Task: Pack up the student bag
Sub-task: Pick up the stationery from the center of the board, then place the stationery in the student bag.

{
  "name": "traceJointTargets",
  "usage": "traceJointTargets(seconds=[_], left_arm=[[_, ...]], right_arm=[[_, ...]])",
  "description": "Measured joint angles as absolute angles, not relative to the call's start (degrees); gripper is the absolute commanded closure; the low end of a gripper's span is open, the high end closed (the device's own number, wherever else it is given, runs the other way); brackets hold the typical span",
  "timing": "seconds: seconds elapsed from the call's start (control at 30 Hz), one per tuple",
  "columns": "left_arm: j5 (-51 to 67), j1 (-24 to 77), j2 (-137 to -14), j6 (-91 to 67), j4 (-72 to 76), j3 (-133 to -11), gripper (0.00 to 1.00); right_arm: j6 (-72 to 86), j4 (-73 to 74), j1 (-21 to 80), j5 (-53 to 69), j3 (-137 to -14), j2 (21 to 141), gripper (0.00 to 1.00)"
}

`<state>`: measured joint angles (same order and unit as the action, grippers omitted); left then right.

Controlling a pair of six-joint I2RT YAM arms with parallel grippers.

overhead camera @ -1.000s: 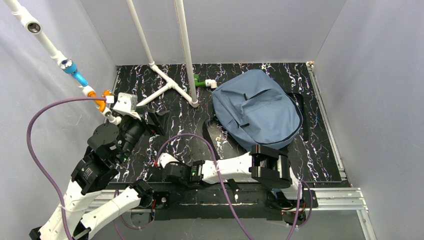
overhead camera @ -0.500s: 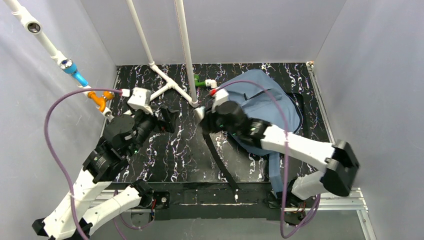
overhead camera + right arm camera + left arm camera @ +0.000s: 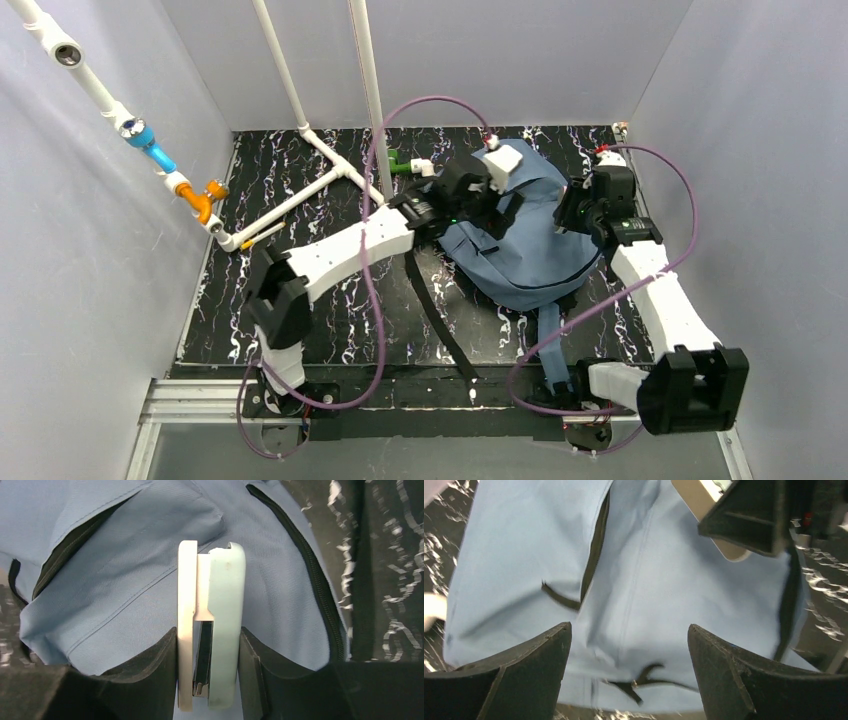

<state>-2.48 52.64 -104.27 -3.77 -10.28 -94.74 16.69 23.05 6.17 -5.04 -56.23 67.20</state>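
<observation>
The right gripper [image 3: 209, 635] has its fingers clamped on a white-and-mint stapler [image 3: 220, 590], plain in the right wrist view but not made out from above. It hangs over the slate-blue backpack [image 3: 520, 265]. The left gripper [image 3: 629, 645] hovers there too, fingers wide apart. The top view places the backpack right of the table's [image 3: 230, 300] middle, toward the far side.

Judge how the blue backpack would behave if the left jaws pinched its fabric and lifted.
Probably floppy: the backpack lies creased and slumped flat, so a pinch would likely lift only a fold of fabric. Likely light, since it looks nearly empty. Its loose black strap would probably drag behind.
</observation>
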Motion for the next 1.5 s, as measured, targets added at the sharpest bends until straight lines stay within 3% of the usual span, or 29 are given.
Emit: traceJointTargets(seconds=[0.13,0.3,0.47,0.77,1.03,1.3,1.5], left_arm=[[-5.9,53.5,-114.3,3.3,-9.8,-103.4,0.17],[-10.3,52.8,-122.0,7.7,-9.4,-109.8,0.27],[-13.8,52.3,-124.6,9.6,-8.5,-111.2,0.44],[-12.4,50.7,-126.8,6.6,-7.6,-117.2,0.54],[-8.9,50.0,-131.9,5.7,-8.1,-123.1,1.00],[-4.8,49.7,-131.0,5.2,-6.9,-122.0,1.00],[0.1,48.8,-127.3,2.0,-4.4,-116.8,1.00]], right_arm=[[19.9,21.1,-1.4,6.8,-54.7,69.5,0.76],[23.7,16.5,-4.4,16.4,-53.1,70.8,0.76],[26.2,9.9,-4.3,24.4,-49.7,70.9,0.76],[30.8,-1.7,-4.2,37.5,-47.3,78.7,0.77],[36.5,-9.1,-4.0,41.6,-47.1,81.8,0.77],[49.6,-20.2,-3.3,43.9,-46.9,88.1,0.77],[66.1,-38.6,-2.9,43.2,-44.4,93.2,0.75]])
